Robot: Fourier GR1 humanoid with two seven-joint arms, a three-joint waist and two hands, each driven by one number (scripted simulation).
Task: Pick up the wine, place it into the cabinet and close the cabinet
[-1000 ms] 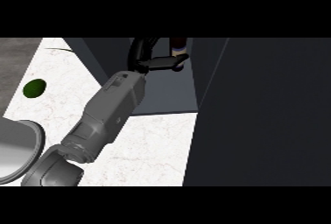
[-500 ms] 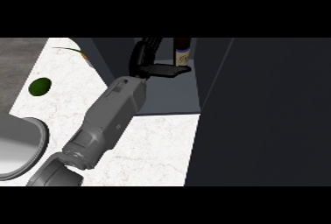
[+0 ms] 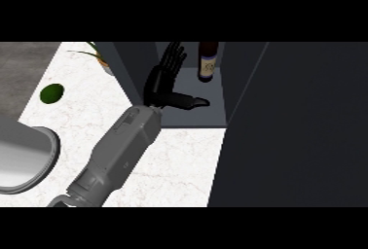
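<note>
Dark glass wine bottle with a pale label [image 3: 208,62] stands upright inside the dark grey cabinet [image 3: 194,116], on its grey shelf floor, far end of the opening. Nothing is touching it.

Black left hand [image 3: 167,83] is just left of the bottle, apart from it, also inside the cabinet. Fingers straight and together, pointing to the far side; thumb sticks out to the right over the shelf floor. Hand is spread and holds nothing. A second ago the fingers were wrapped around the bottle; half a second ago the hand was flat in front of it, and now it sits left of it with the whole bottle exposed. So the bottle has been let go and stays put.

Grey left forearm [image 3: 119,151] runs from the near left up into the cabinet opening, across the white marble counter [image 3: 79,116].

Large dark cabinet door panel [image 3: 302,126] fills the right side, standing open.

Further out: small green round fruit [image 3: 52,93] on the counter at left, a potted plant with thin leaves [image 3: 101,56] far left by the cabinet wall, a rounded metal sink edge [image 3: 32,160] near left. The view has shifted since before, with more of the sink and plant showing.

Right hand does not show.
</note>
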